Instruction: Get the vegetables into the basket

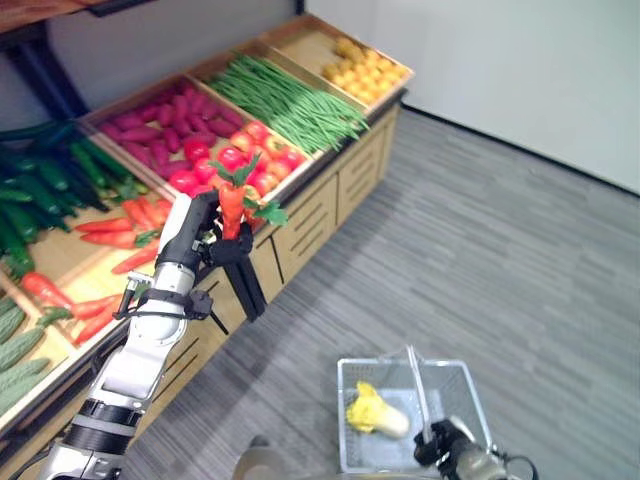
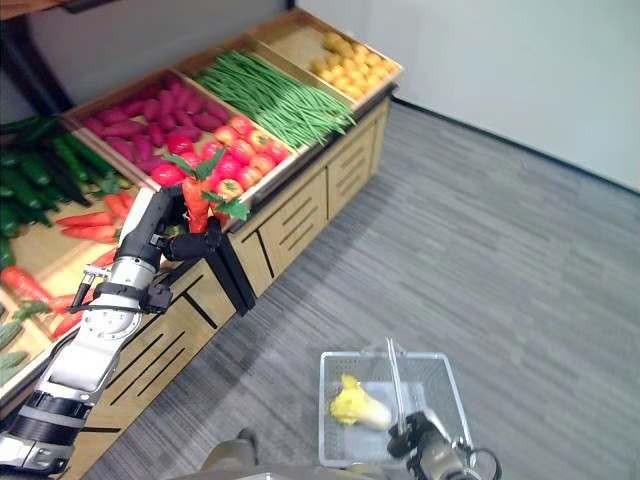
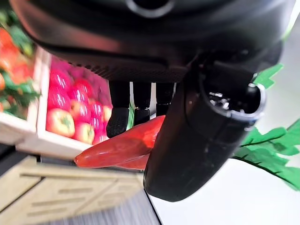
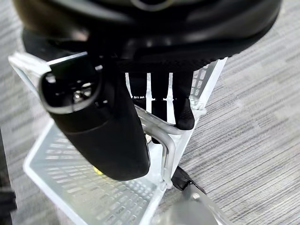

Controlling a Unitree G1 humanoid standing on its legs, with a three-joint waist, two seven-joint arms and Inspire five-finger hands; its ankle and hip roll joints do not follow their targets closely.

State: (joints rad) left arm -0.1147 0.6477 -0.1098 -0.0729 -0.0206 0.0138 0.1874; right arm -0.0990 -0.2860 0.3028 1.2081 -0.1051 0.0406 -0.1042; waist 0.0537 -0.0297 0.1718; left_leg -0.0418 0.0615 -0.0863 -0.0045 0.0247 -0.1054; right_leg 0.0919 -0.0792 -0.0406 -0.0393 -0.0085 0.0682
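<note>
Done: one pale yellow-green vegetable, a cabbage [image 1: 376,411] by the look of it, already lies in the basket [image 1: 352,455].
In hand: the left hand [image 1: 207,238] has its fingers curled round two carrots [image 1: 232,207], leaves up, lifted clear of the stand [image 1: 310,215] and well apart from the basket.
Basket: white plastic, down by the grey floor [image 1: 520,270]; the right hand [image 1: 441,442] is clenched on its handle [image 4: 161,136].
Left to do: I'd say the carrots have to travel across and be dropped in; plenty more vegetables sit in the stand's bins.
Writing: none I can read anywhere.
</note>
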